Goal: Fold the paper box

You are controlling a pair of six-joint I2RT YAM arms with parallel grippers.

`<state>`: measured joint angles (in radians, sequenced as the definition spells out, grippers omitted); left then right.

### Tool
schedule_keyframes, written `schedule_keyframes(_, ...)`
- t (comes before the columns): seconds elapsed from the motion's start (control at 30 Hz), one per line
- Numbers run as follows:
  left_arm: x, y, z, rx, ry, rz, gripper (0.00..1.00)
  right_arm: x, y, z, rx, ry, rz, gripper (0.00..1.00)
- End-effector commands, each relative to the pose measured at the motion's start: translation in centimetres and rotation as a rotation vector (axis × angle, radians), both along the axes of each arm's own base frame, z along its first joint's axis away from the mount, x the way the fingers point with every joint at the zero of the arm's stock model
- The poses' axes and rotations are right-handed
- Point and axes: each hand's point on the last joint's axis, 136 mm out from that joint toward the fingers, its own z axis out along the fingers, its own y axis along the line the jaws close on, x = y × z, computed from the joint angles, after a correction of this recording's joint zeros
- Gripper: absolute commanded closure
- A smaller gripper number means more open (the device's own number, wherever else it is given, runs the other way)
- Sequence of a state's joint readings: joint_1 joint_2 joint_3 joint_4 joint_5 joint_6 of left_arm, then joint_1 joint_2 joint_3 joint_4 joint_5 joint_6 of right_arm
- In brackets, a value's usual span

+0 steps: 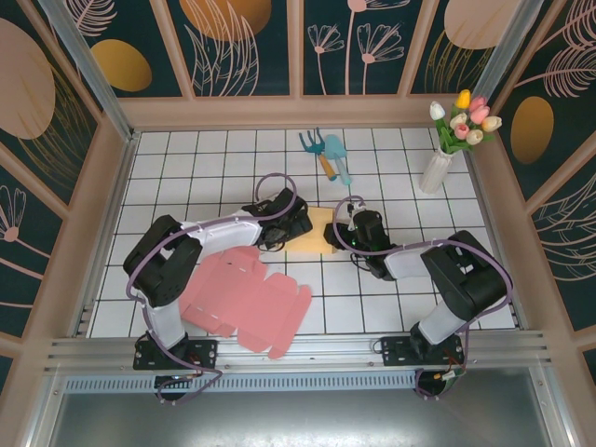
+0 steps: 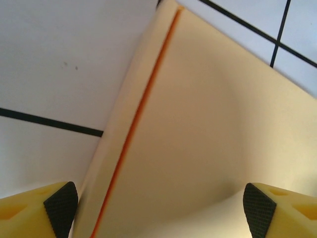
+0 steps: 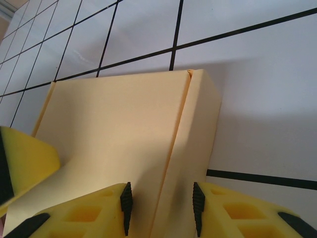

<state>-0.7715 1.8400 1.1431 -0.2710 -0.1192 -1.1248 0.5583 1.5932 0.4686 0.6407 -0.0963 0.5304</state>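
Found a white tiled table (image 1: 186, 168) fenced by floral panels. Noted a pink cardboard sheet (image 1: 244, 303) lying flat and unfolded at the near left, beside the left arm's base. Saw the yellow paper box (image 1: 315, 235) at mid-table, flanked by both grippers. Caught the left gripper (image 2: 159, 208) released, pads spread wide over the box's panel. Caught the right gripper (image 3: 162, 208) partly open at an upright side wall of that box. Spotted a vase of tulips (image 1: 435, 168) far right, and teal garden tools (image 1: 328, 154) behind the box.

White gridded table (image 1: 186, 168), dark floral walls (image 1: 244, 56)
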Motion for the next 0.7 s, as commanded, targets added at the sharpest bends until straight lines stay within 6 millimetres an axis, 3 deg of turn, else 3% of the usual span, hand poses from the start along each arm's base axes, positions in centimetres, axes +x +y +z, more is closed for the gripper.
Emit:
schedule_keyframes(0.0,-0.9,-0.9,0.5,-0.027,0.036,0.002,0.12,-0.6,-0.3,-1.6,-0.039,0.044,-0.002,0.59)
schedule_keyframes(0.47,-1.5,-1.8,1.2,-0.111,0.097,0.059,0.2,-0.9,-0.5,-1.9,-0.02,0.046,-0.015,0.59)
schedule_keyframes(0.67,-1.6,-1.0,2.3,-0.126,0.095,0.132,0.19,-1.0,-0.6,-2.2,-0.023,0.049,-0.02,0.59)
